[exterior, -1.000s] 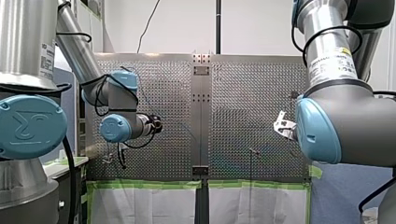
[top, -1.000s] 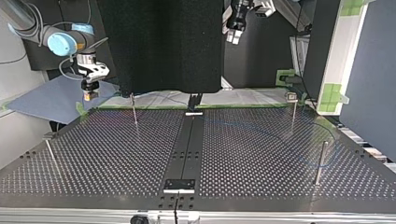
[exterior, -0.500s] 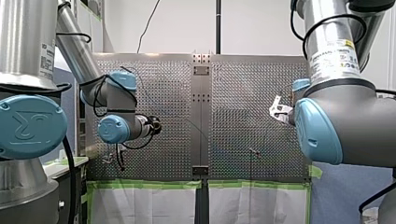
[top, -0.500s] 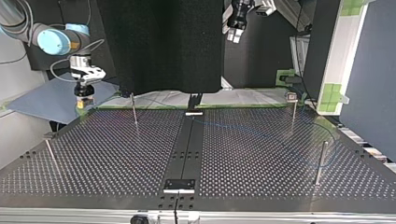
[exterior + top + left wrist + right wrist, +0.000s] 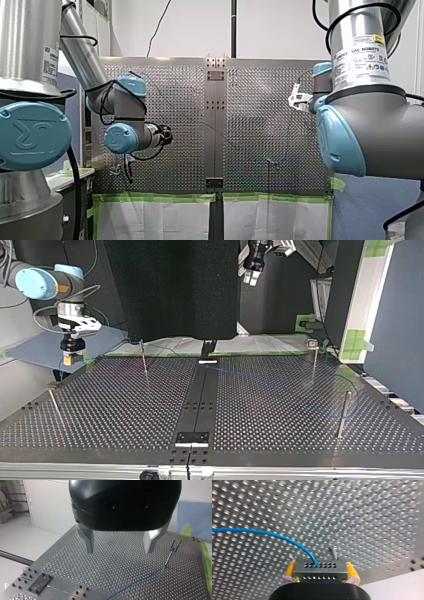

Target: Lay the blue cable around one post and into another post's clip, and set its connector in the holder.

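Silver arms (image 5: 30, 45), blue caps (image 5: 31, 135), black left claw (image 5: 119, 551)

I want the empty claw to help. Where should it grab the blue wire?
Probably the straight stretch of blue wire lying flat on the table, short of the post. My left gripper, open, should come straight down, fingers either side: the wire is thin. My right gripper holds the connector.
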Controlling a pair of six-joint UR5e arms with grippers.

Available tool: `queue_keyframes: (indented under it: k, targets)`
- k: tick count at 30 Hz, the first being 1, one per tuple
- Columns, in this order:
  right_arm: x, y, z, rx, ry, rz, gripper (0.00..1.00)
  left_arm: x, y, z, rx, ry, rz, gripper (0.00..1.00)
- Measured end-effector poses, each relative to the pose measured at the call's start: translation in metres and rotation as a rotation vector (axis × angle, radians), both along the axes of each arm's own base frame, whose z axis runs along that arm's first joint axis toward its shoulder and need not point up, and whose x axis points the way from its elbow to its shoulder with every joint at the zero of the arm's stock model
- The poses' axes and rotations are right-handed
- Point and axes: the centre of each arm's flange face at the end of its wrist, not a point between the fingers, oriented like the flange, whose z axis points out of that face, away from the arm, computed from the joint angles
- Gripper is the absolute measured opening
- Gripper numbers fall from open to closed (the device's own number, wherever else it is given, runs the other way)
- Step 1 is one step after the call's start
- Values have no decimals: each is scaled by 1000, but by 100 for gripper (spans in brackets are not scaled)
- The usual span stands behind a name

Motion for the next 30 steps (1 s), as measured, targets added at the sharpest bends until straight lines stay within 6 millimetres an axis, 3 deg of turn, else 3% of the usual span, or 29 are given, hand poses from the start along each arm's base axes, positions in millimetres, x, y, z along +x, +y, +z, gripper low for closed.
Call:
queue_keyframes:
  k: [14, 24, 30]
  targets:
    - [-13, 7, 62, -69, 105, -72, 0, 2, 1, 0, -6, 4, 8, 98]
    - [-15, -8, 37, -47, 196, -85, 0, 7, 3, 0, 1, 11, 23, 98]
    - [-19, -16, 35, -47, 250, -91, 0, 11, 4, 1, 2, 12, 29, 98]
